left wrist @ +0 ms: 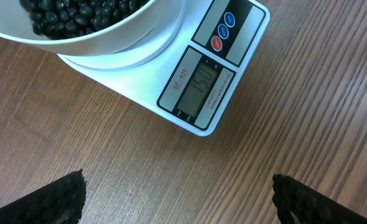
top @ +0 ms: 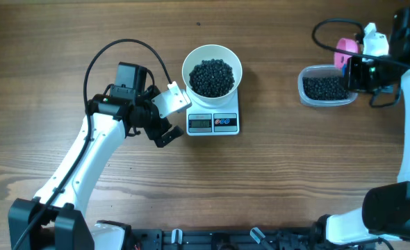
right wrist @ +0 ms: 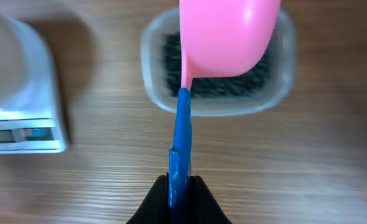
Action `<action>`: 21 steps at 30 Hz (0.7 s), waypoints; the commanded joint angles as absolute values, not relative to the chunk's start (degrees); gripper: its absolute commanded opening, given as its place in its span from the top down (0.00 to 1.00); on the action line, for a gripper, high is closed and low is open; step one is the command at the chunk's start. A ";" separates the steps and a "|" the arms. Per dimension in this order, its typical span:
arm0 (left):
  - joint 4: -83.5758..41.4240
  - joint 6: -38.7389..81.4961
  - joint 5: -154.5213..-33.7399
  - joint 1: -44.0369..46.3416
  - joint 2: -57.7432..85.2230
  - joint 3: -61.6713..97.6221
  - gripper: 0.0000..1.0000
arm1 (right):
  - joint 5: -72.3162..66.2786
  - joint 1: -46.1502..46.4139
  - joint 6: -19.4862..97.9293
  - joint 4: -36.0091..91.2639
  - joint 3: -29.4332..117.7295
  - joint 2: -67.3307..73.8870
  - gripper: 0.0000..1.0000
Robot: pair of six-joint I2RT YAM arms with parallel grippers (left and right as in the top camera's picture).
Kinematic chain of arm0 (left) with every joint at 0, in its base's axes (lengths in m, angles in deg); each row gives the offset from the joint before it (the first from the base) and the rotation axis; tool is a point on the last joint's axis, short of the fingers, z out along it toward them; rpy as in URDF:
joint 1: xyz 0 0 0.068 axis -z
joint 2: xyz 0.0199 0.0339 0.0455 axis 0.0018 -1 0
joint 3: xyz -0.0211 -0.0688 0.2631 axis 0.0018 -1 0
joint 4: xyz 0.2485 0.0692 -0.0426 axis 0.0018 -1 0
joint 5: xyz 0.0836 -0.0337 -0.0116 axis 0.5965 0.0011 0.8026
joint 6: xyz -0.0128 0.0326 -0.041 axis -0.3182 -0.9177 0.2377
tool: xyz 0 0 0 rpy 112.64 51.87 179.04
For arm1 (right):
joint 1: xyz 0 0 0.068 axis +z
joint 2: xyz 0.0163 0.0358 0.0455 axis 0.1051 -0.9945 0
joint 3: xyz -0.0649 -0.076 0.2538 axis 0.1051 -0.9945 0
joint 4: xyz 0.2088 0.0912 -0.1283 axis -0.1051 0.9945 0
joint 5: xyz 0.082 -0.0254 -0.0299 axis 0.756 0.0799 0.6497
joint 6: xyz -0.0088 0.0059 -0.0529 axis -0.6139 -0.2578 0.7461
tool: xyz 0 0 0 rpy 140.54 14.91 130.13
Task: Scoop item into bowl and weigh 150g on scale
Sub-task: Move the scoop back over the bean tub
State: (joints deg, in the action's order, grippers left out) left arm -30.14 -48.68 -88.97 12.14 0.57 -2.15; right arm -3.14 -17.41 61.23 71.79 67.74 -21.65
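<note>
A small white flat kitchen scale (top: 213, 122) sits on the brown wooden counter (top: 274, 173). A round white bowl (top: 212, 51) stands on top of the scale, and many small round black beans (top: 212, 76) fill it. The scale's grey screen (left wrist: 202, 81) shows 150. The left tool (left wrist: 180, 199) is just left of the scale, spread wide with nothing in it. Far to the right of the scale is a clear plastic tub (top: 304, 87) with more beans. Above that tub, the right tool (right wrist: 178, 186) squeezes the blue handle (right wrist: 182, 130) of a pink plastic scoop (right wrist: 230, 34).
</note>
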 commanded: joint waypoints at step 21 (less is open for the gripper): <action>-29.98 -49.36 -90.28 11.92 0.20 -1.96 0.00 | -25.24 -7.11 51.33 72.86 66.15 -21.43 0.96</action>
State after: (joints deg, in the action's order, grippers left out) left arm -30.14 -48.68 -88.97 12.14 0.57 -2.15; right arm -31.71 -6.46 53.30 73.93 66.61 -21.65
